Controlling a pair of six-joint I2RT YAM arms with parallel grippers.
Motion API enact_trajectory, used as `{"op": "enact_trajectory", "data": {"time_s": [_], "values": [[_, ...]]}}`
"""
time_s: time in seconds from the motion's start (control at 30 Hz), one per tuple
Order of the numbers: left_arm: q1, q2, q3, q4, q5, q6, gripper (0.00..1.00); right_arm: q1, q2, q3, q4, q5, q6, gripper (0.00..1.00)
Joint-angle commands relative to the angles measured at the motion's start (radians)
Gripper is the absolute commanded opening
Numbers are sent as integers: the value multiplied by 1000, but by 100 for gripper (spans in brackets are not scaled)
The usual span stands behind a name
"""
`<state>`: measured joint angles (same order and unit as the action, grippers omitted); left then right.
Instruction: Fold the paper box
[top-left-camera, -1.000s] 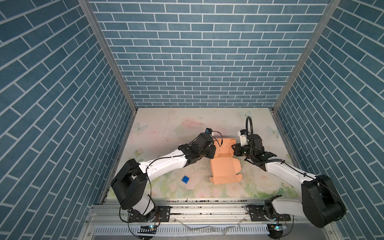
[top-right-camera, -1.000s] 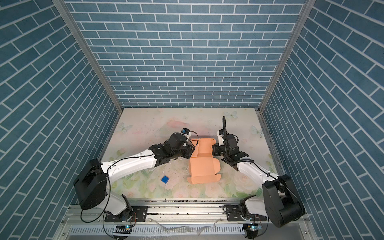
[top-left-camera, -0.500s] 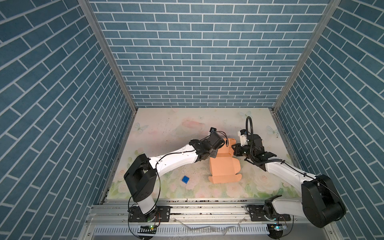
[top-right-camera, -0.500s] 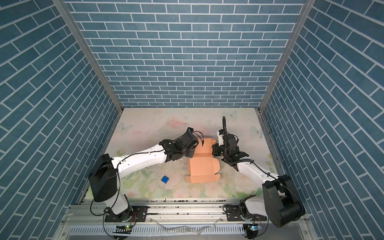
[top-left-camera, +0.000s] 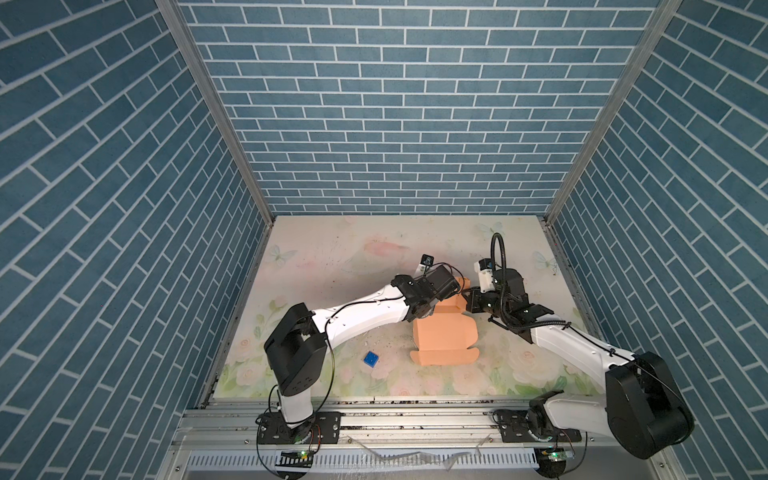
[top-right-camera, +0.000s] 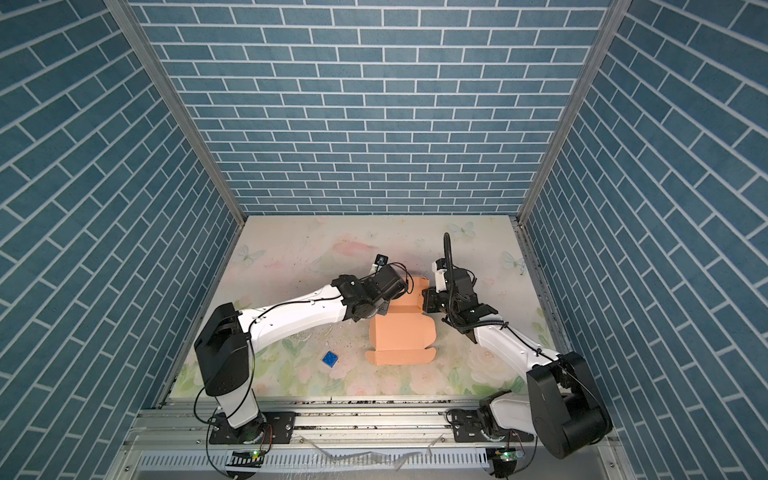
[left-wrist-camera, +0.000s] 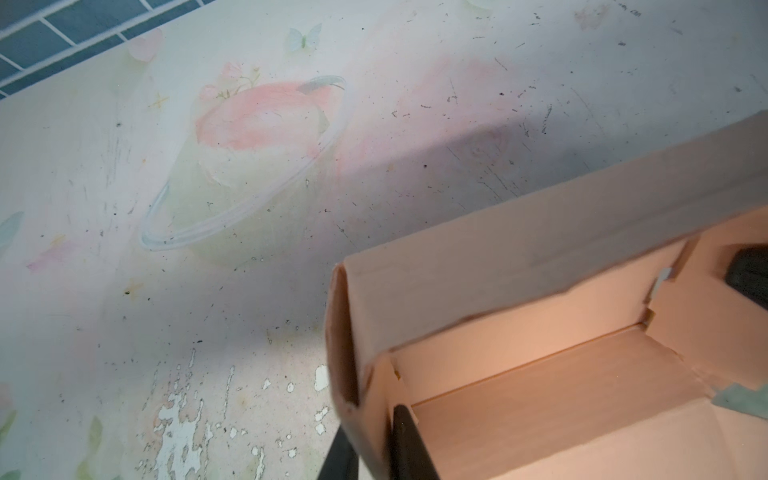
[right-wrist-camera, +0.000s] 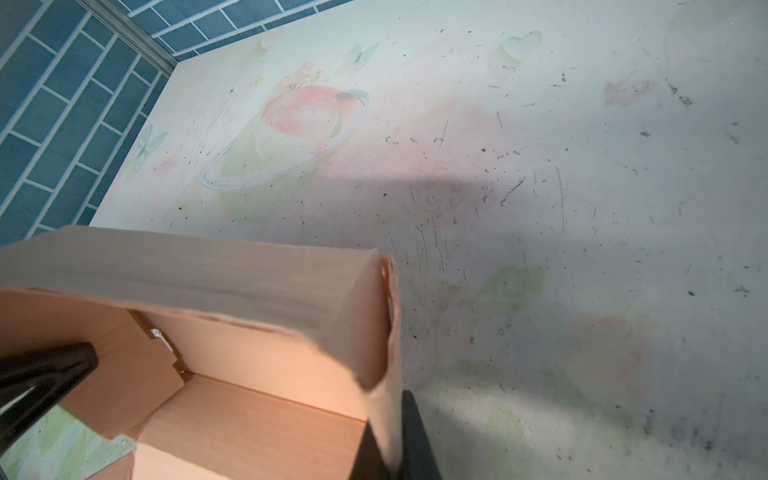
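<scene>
- The peach-tan thin cardboard paper box lies near the middle of the floral-printed table top, a little toward 5 o'clock. Its tray end points to 12 o'clock and its lid panel is spread flat toward 6 o'clock.
- The left gripper is closing on the tray's 9 o'clock side wall, with one black finger inside and one outside.
- The right gripper is pinched shut on the 3 o'clock side wall in the same way.
- The step looks like forming the tray. Both side walls are upright, and the 12 o'clock wall stands with its flap rolled inward.
- To do it well, hold the two pinches at equal height and draw the walls square to the base, so the corner tabs sit behind the rolled flap.
- Grip lightly. The card is thin, and the wall edges beside each pincer already look rumpled.
- Press slightly downward so the base stays flat on the table; lifting one side would probably spring the far wall open.
- Release one side at a time, and only once the flap seems locked.
- The small blue plastic cube at 8 o'clock of the box is well apart and needs no attention.
- The lid is not yet closed.
</scene>
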<state>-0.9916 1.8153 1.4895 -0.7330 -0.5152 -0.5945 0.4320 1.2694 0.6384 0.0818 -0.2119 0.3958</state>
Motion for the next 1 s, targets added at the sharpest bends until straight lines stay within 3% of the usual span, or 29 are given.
{"op": "enact_trajectory", "data": {"time_s": [0.0,0.5,0.67,0.97], "values": [[-19,43,60,-141,-113,-28,18,1,-31,9,-4,8,-8,0],[-73,230,271,-388,-361,-102,15,1,-21,10,-4,27,-2,0],[-81,228,231,-323,-351,-121,16,1,-18,8,-3,32,-2,0],[-81,153,137,-147,-233,-119,20,1,-13,9,-3,31,-2,0]]}}
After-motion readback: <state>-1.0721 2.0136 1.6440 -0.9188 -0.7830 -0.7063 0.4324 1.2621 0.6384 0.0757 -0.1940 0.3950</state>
